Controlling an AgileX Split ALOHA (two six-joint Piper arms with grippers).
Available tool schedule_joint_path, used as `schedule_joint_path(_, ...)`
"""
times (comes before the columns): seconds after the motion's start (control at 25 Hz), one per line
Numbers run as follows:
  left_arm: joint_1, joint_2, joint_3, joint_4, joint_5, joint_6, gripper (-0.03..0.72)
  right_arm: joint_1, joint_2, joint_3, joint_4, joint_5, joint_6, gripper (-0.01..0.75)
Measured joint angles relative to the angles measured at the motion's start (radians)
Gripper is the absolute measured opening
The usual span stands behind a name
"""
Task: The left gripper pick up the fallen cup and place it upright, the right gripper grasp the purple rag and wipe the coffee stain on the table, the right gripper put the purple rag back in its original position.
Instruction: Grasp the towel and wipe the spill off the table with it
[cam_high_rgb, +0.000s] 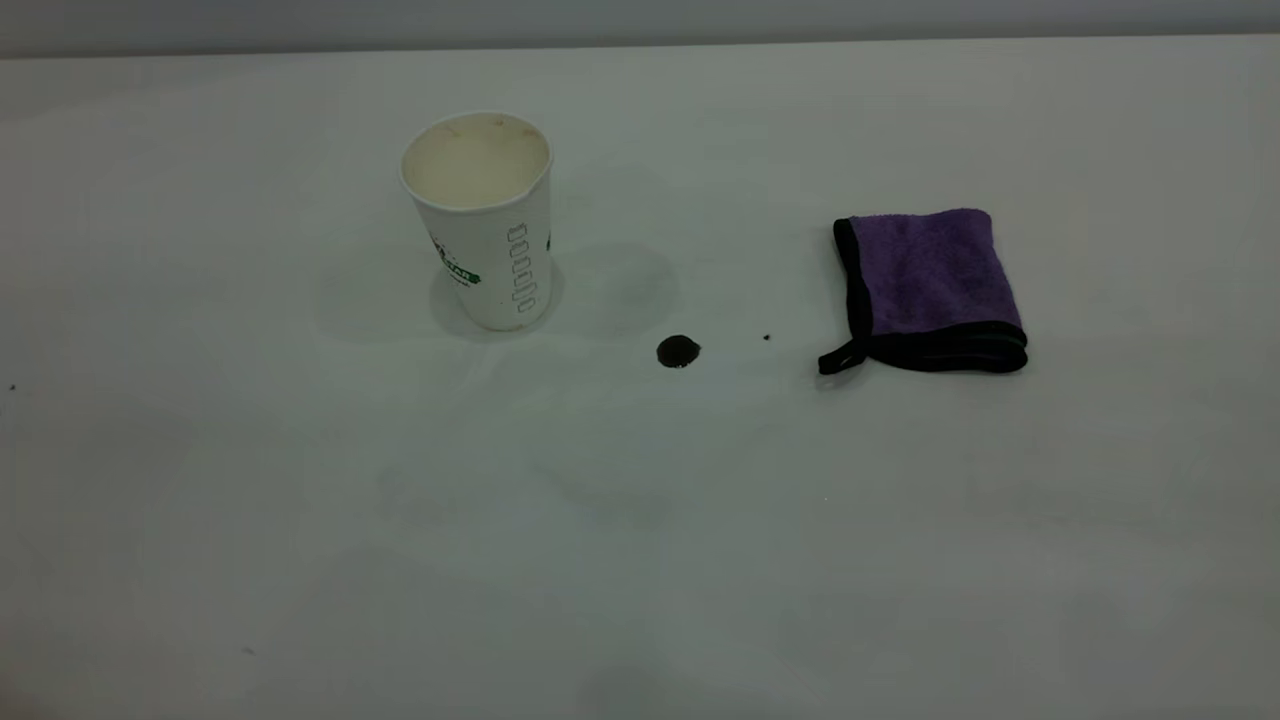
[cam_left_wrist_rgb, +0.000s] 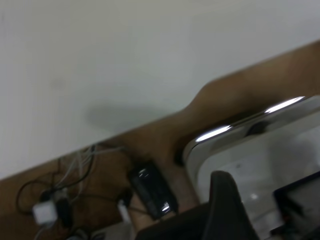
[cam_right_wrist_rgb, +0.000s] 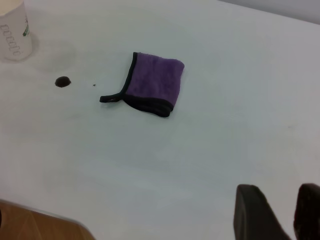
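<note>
Presently, risk: the right gripper (cam_right_wrist_rgb: 280, 212), fingers slightly apart and well clear of the folded purple fluffy rag (cam_high_rgb: 930, 290), could smear rather than lift the small dark round coffee stain (cam_high_rgb: 678, 351).
Cup: white ribbed paper cup (cam_high_rgb: 485, 220) stands upright beyond the stain.
Rag: beside the stain, untouched.
Left gripper: fingers open.
Surface: plain white table (cam_high_rgb: 400, 560).

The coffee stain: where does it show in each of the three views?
Exterior view: coffee stain sits mid-table, between the upright cup and the purple rag.
Left wrist view: not in it.
Right wrist view: the stain lies between the cup and the rag.
Shared landmark: the purple rag.
</note>
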Motion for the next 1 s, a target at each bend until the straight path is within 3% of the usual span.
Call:
schedule_joint_path(0.2, 0.0, -0.113, 0.12, 0.037, -0.042, 0.002, 0.511, 0.0, 0.0, 0.0, 0.0, 0.0, 0.0, 0.238)
schedule_joint_path(0.52, 0.008, -0.247, 0.123, 0.047, -0.06, 0.003, 0.511, 0.0, 0.0, 0.0, 0.0, 0.0, 0.0, 0.238)
schedule_joint_path(0.88, 0.249, -0.442, 0.126, 0.051, -0.057, 0.003, 0.511, 0.0, 0.0, 0.0, 0.0, 0.0, 0.0, 0.238)
schedule_joint_path(1.0, 0.295, -0.516, 0.126, 0.051, -0.053, 0.003, 0.511, 0.0, 0.0, 0.0, 0.0, 0.0, 0.0, 0.238)
